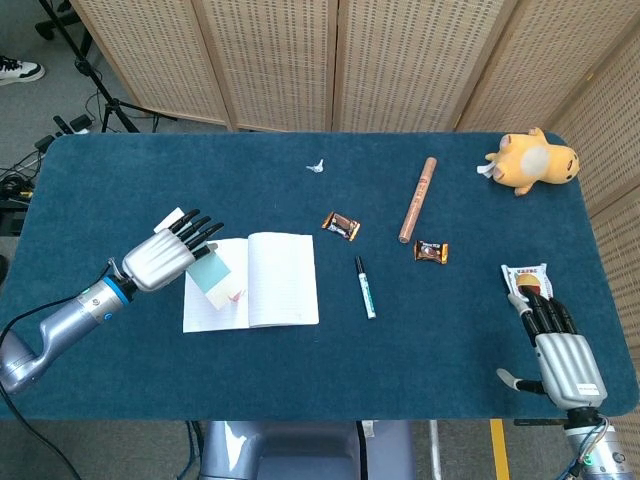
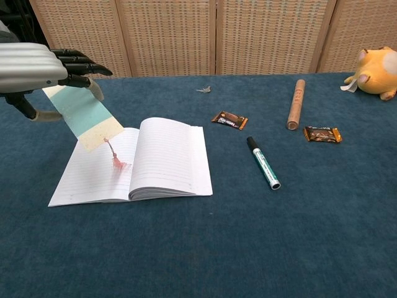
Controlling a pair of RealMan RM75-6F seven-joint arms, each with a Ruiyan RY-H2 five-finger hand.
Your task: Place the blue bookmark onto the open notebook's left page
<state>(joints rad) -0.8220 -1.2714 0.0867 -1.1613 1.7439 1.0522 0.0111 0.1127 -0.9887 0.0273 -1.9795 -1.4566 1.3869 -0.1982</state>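
My left hand (image 1: 170, 256) (image 2: 37, 65) holds the blue bookmark (image 2: 84, 115) (image 1: 211, 275) by its upper end, over the left page of the open notebook (image 2: 155, 158) (image 1: 275, 280). The bookmark slopes down toward the page; its cream lower end is at the page's top edge. Its pink tassel (image 2: 115, 161) lies on the left page. My right hand (image 1: 562, 352) hovers over the table's near right, fingers spread, holding nothing; the chest view does not show it.
A marker pen (image 2: 264, 162) lies right of the notebook. Further back are two wrapped candies (image 2: 229, 120) (image 2: 322, 134), a brown tube (image 2: 295, 103), a scrap of paper (image 2: 204, 89) and a yellow plush toy (image 2: 378, 64). A snack packet (image 1: 527, 279) lies by my right hand.
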